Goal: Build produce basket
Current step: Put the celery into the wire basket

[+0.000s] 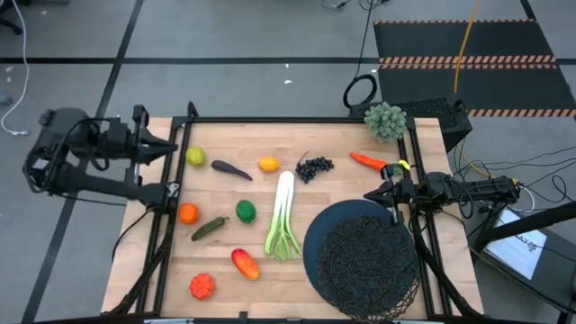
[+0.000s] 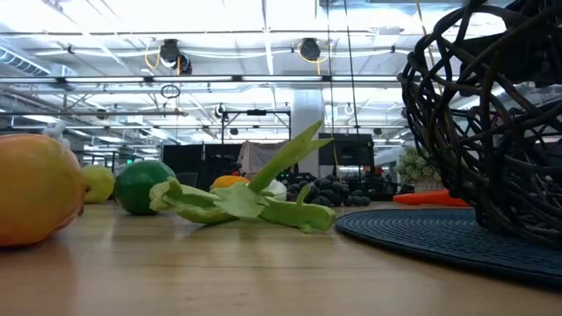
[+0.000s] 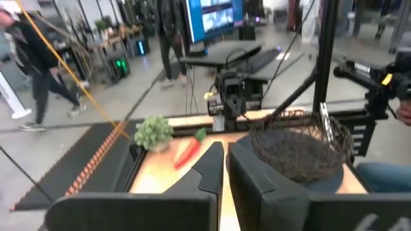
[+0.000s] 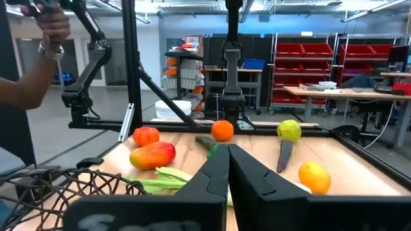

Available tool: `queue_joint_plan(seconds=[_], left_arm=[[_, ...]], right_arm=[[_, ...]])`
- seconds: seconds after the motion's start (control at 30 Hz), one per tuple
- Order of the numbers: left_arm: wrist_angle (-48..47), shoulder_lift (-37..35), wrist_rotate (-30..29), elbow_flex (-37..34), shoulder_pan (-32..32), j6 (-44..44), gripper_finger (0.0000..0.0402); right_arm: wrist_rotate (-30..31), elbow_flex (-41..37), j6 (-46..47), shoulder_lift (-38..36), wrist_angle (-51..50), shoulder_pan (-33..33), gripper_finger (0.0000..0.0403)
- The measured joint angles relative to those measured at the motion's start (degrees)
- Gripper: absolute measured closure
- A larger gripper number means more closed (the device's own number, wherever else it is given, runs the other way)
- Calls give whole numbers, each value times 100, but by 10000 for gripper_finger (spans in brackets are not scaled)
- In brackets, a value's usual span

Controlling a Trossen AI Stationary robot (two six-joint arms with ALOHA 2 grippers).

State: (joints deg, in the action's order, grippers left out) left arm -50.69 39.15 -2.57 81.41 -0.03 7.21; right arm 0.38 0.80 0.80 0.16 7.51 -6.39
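Observation:
The black wire-mesh basket (image 1: 364,261) stands on a dark round mat at the table's near right, and shows large in the low view (image 2: 492,114). Produce lies loose on the wood: celery stalk (image 1: 283,216), grapes (image 1: 314,167), eggplant (image 1: 231,169), lemon (image 1: 268,164), yellow-green fruit (image 1: 195,156), lime (image 1: 246,211), orange (image 1: 187,212), pickle (image 1: 209,228), mango (image 1: 245,263), carrot (image 1: 367,161). My left gripper (image 1: 174,148) is shut and empty at the table's left edge. My right gripper (image 1: 369,193) is shut and empty just beyond the basket's far rim.
A grey-green bumpy clump (image 1: 385,120) sits at the far right corner. A red-orange bumpy piece (image 1: 202,286) lies near the front left. A black frame runs along the table's edges. A person's hand (image 4: 51,22) shows beyond the table's near side.

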Motion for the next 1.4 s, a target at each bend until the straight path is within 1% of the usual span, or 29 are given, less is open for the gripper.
queue_joint_plan(seconds=[0.13,0.2,0.3,0.43,0.57,0.8,0.97,1.03,1.2,1.33,1.4], left_arm=[[-339,451,-2,520,0,-262,370],[-416,581,-2,571,0,-278,369],[-498,671,-4,485,0,-282,369],[-355,696,-52,138,0,-159,369],[147,700,-55,-412,0,-126,369],[1203,710,-57,-1476,-1,18,369],[2183,713,-59,-2103,-2,84,369],[2392,711,-59,-2234,-2,111,369],[2485,711,-118,-2348,-2,107,369],[2598,709,-266,-2350,0,63,369],[2633,708,-308,-2350,0,63,369]], right_arm=[[141,0,411,0,-2,0,403],[266,0,593,0,-2,-1,403],[334,0,567,0,-2,0,403],[362,0,629,0,-2,0,403],[409,0,1056,0,-4,0,403],[588,0,1364,0,-2,0,403],[603,0,1258,0,-5,0,403],[820,0,1051,0,-6,-2,403],[1148,0,1047,15,-45,-2,403],[1156,107,990,9,340,0,403],[1150,313,891,62,219,-2,403]])
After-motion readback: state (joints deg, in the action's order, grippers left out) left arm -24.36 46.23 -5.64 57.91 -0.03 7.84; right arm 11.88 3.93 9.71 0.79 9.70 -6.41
